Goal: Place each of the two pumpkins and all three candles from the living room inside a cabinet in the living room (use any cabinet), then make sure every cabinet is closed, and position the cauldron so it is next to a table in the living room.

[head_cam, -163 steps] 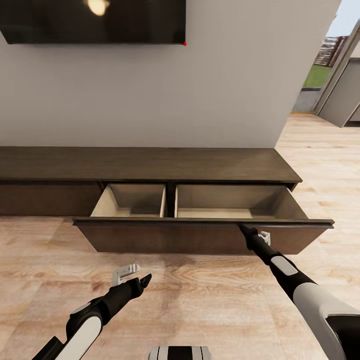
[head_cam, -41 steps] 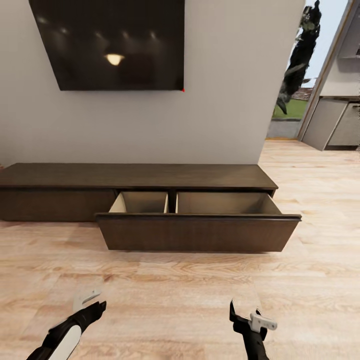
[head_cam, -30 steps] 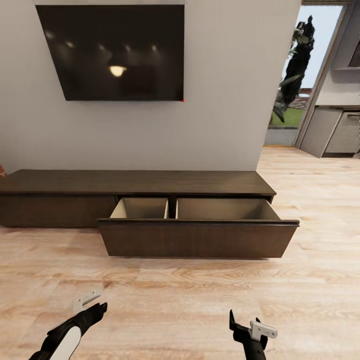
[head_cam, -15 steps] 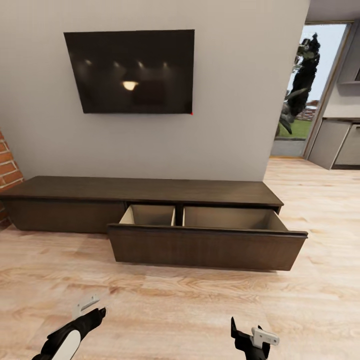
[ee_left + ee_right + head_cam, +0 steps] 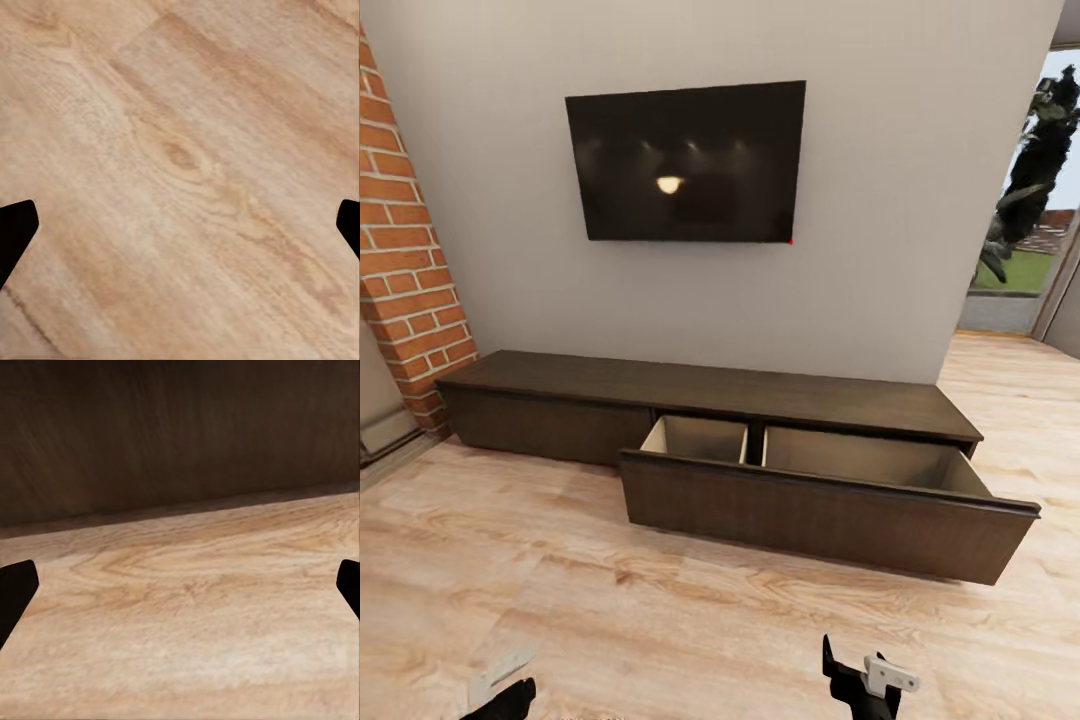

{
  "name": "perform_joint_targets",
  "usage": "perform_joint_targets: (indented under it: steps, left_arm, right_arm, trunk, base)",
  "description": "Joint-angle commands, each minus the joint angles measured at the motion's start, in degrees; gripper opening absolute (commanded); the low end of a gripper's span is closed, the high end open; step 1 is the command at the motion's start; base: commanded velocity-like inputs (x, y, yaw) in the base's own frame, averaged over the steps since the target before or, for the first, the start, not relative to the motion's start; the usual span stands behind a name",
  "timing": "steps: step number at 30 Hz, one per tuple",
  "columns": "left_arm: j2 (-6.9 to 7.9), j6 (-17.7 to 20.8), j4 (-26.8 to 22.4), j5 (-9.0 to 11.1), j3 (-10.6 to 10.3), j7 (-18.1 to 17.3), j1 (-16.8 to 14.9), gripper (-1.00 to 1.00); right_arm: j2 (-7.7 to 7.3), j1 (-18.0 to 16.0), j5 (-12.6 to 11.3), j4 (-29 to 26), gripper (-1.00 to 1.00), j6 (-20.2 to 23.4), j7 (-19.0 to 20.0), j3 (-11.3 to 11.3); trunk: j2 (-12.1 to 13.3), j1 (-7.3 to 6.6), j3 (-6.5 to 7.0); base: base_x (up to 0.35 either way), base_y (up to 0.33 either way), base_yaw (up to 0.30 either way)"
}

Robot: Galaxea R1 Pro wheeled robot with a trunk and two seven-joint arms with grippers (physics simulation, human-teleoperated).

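Head view puts the cabinet (image 5: 710, 400) ahead of our empty, spread left claw (image 5: 500, 692) and right claw (image 5: 865, 680), its drawer (image 5: 830, 505) open and bare, so we judge everything remains undone.

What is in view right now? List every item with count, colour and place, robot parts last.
cabinet: one, dark brown, long and low against the wall, right drawer pulled open.
drawer: one open, pale tan inside, two compartments, nothing visible in the parts that show.
television: one, black, on the wall above the cabinet.
brick column: one, red-orange, at the cabinet's left end.
floor: light wood planks.
doorway: one, at the far right, greenery outside.
left end effector: black fingers wide apart over bare floor, empty.
right end effector: black fingers wide apart, facing the dark cabinet front, empty.
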Motion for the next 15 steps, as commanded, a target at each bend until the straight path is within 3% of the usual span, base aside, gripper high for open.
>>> perform_joint_targets:
  steps: [1,6,8,11,15]
  left_arm:
    - [0.04,-0.8,1.1,0.1,-0.5,0.5,0.0,1.0]
    - [-1.33,-7.3,14.2,-0.3,-1.9,-1.1,0.0,1.0]
    - [-1.68,-8.3,17.1,-0.3,-2.0,-3.3,0.0,1.0]
    - [-1.92,-9.0,20.4,-0.4,-2.1,-9.8,0.0,1.0]
    - [-1.98,-9.3,23.9,-0.8,-2.2,-12.8,0.0,1.0]
  right_arm:
    - [0.0,0.0,-0.5,0.0,1.0,-0.2,-0.1,0.5]
    - [-0.05,0.0,-0.8,0.1,1.0,0.0,-0.2,0.4]
    - [-0.1,0.0,-0.8,0.1,1.0,0.1,-0.2,0.4]
    - [-0.16,0.0,-0.8,0.2,1.0,0.4,-0.2,0.4]
    - [-0.06,0.0,-0.7,0.4,1.0,0.7,-0.2,0.4]
  trunk:
    - [0.4,-0.24,0.13]
    - [2.4,-1.34,1.03]
    - [3.2,-1.78,1.39]
    - [4.4,-2.44,1.93]
    - [6.0,-3.31,2.64]
  base:
    - [0.0,0.0,0.279]
    - [0.0,0.0,0.28]
    - [0.0,0.0,0.283]
    - [0.0,0.0,0.283]
    - [0.0,0.0,0.284]
